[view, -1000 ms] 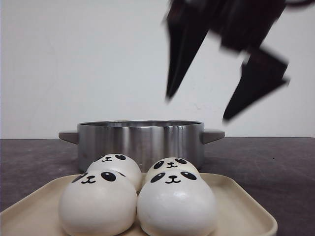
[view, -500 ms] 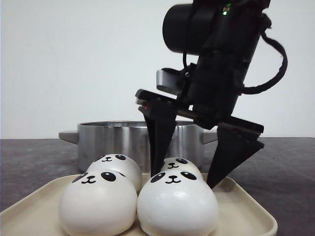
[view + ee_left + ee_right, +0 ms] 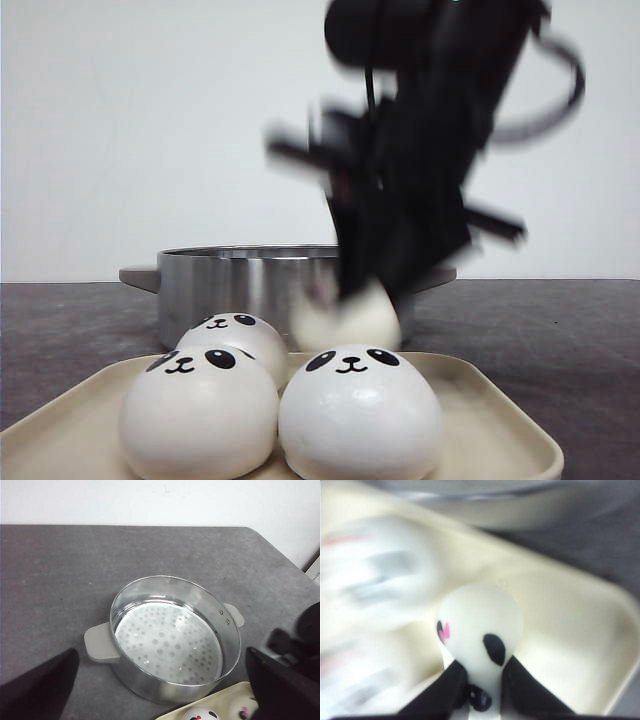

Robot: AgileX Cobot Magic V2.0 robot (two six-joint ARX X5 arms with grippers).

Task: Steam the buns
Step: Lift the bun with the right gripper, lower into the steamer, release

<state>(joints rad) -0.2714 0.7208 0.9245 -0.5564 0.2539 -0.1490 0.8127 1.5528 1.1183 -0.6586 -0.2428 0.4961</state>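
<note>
While the right gripper point(image 3: 482, 677) pinches one bun point(image 3: 480, 630) hard, squashing it narrow, that glossy dome could squirt out before reaching the steamer pot point(image 3: 167, 637); the left gripper point(image 3: 160, 690) hangs spread apart

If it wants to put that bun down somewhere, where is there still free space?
The steamer pot is empty; its perforated floor is bare. The tray has a bare strip along its right rim and the gap the lifted bun left. The tray's left and front are crowded with three buns. The right gripper pinches the lifted bun.
</note>
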